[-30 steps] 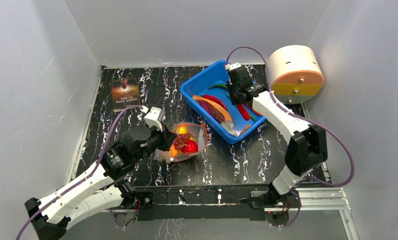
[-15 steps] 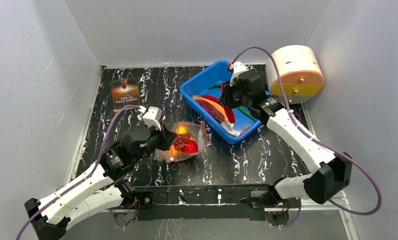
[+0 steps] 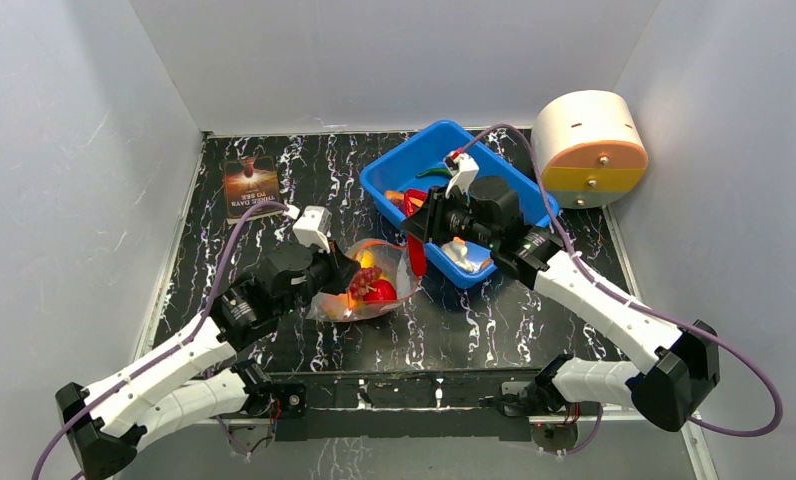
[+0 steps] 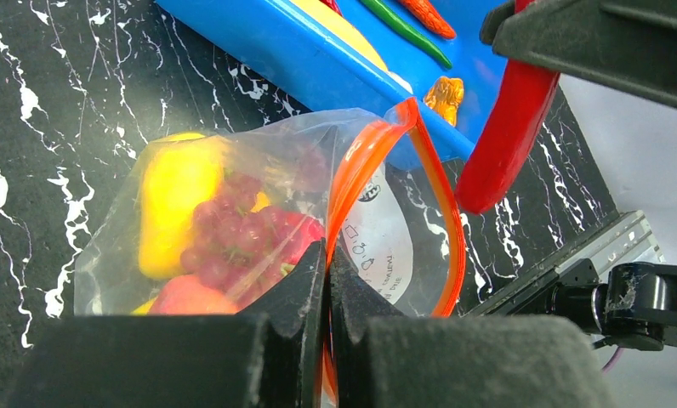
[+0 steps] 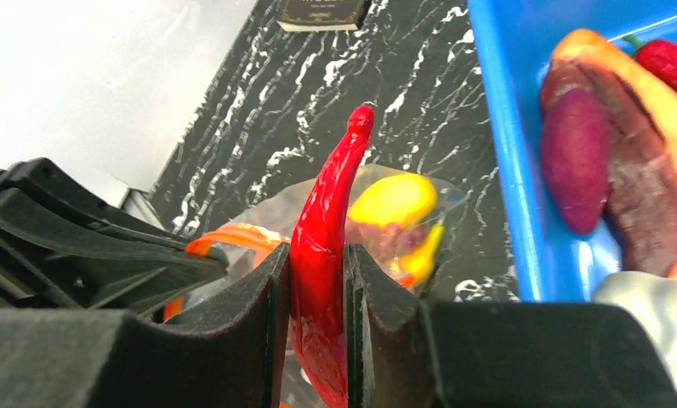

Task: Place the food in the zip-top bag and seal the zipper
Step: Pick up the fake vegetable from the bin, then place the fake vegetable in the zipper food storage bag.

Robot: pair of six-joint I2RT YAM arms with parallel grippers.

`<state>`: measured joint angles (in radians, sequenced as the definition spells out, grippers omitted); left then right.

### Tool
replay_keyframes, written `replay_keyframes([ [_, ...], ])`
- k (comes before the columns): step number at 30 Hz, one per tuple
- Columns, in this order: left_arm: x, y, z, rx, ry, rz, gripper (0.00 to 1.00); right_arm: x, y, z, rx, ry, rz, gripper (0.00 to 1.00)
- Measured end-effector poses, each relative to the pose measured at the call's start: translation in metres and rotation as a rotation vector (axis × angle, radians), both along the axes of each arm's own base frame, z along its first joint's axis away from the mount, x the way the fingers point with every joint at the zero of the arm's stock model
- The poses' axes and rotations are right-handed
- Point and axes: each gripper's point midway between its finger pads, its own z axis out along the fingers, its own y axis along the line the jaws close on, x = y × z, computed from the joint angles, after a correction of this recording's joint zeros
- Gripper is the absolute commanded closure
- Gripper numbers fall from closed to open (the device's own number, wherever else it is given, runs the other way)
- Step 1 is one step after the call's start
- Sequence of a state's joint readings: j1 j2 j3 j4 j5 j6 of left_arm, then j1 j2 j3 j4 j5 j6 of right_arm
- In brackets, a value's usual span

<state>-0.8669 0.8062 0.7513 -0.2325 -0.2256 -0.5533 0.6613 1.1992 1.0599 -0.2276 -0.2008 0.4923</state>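
Note:
The clear zip-top bag (image 3: pixel 374 285) lies mid-table with its orange zipper (image 4: pixel 378 170) gaping open; it holds a yellow lemon (image 4: pixel 173 195), purple grapes (image 4: pixel 233 238) and a red fruit (image 3: pixel 379 293). My left gripper (image 4: pixel 327 280) is shut on the near edge of the bag's zipper strip and holds the mouth open. My right gripper (image 5: pixel 316 280) is shut on a red chili (image 5: pixel 327 246), which hangs just above the bag's mouth, beside the blue tub's near-left edge; the chili also shows in the top view (image 3: pixel 416 245).
The blue tub (image 3: pixel 379 180) at the back right holds more toy food: a green chili (image 3: pixel 436 172), a red chili (image 5: pixel 671 59) and a purple piece (image 5: pixel 577 157). A brown printed card (image 3: pixel 250 186) lies back left. A round cream-and-orange drum (image 3: pixel 589 148) stands far right.
My right gripper lifted the red chili out of the blue tub and swung left, to just above the open bag. My left gripper kept its hold on the bag's mouth.

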Motion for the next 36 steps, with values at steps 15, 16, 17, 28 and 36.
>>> replay_keyframes([
  [15,0.002,-0.004,0.001,-0.034,0.038,0.028,1.0,-0.019,0.02,-0.008,0.155,0.044,-0.052,0.81],
  [16,0.002,-0.005,0.002,-0.036,0.038,0.027,1.0,-0.02,0.021,-0.009,0.159,0.043,-0.055,0.81],
  [17,0.002,-0.005,0.003,-0.038,0.038,0.027,1.0,-0.02,0.023,-0.009,0.165,0.038,-0.056,0.81],
  [28,0.004,-0.015,0.013,-0.054,0.041,0.004,1.0,-0.024,0.033,0.006,0.228,-0.066,-0.008,0.81],
  [36,0.003,-0.017,0.017,-0.073,0.038,-0.009,1.0,-0.046,0.04,-0.021,0.099,-0.268,0.207,0.78],
])
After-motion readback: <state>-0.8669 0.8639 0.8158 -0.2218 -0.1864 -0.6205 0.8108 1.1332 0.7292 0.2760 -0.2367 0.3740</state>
